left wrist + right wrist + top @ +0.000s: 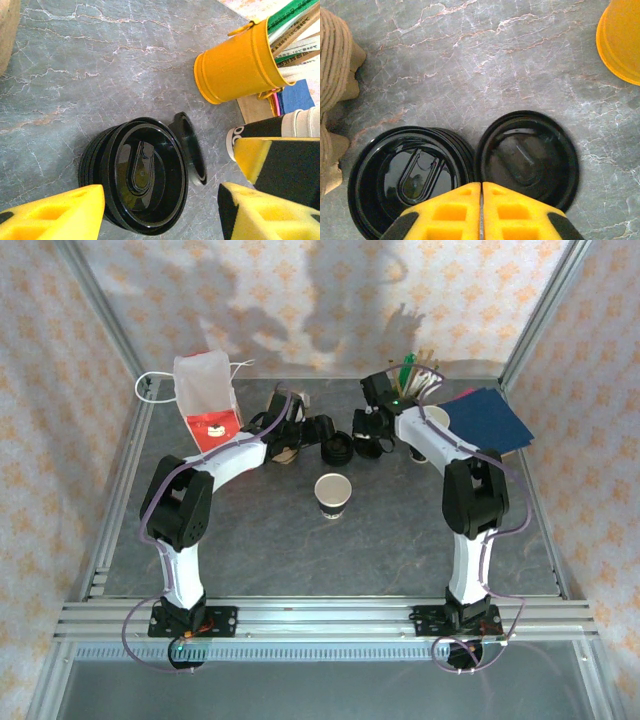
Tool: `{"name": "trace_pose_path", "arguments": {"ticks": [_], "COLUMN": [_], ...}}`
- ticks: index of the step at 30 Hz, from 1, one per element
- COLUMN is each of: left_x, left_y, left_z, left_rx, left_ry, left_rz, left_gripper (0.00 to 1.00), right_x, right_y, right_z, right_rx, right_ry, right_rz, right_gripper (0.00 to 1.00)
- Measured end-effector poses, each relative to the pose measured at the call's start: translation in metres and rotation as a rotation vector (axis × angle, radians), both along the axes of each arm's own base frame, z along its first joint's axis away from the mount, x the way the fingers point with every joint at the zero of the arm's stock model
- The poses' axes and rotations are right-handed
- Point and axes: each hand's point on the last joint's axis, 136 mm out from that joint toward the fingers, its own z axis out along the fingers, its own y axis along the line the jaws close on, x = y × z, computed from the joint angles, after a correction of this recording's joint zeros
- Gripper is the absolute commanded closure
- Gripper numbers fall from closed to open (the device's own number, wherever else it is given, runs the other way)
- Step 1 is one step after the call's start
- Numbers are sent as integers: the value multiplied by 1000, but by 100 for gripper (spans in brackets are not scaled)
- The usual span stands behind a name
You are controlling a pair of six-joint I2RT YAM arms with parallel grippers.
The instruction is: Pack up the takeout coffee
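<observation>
Paper cup [333,495]: upright, uncovered, white inside, at the middle of the surface [250,540], apart from both arms. Single black lid [527,160] sits farther back, tilted against the stack of lids [132,182] (stack count not readable). Yellow cup [235,62] of stirrers is cut off by the frame edges. Paper bag [207,390] back left, blue sheets [490,418] back right. Left fingers [60,212] are spread wide with the stack between them, holding nothing. Right fingers [455,210] are pressed together, tips over the seam between lid and stack; contact unclear.

Top camera looks down; wrist cameras closely share lid stack [135,175].
</observation>
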Motion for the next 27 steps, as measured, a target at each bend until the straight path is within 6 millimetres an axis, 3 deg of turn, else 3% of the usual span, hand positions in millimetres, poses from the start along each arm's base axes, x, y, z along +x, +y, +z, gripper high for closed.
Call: {"name": "trace_pose_path", "arguments": {"ticks": [12,22,27], "left_x": [3,2,2], "left_y": [-1,-1,-1], "left_z": [8,7,7], "left_rx": [6,17,17], "left_ry": [-18,-19,-20], "left_rz": [-8,-16,-17], "left_gripper": [36,36,36], "right_x": [3,-13,-13], "right_y": [-24,-55,-60], "right_z": [-8,-54,-64], "right_rx": [-54,-114,-118], "right_ry": [0,90,93], "right_rz": [-103,-239,-283], "right_gripper": [74,62,58]}}
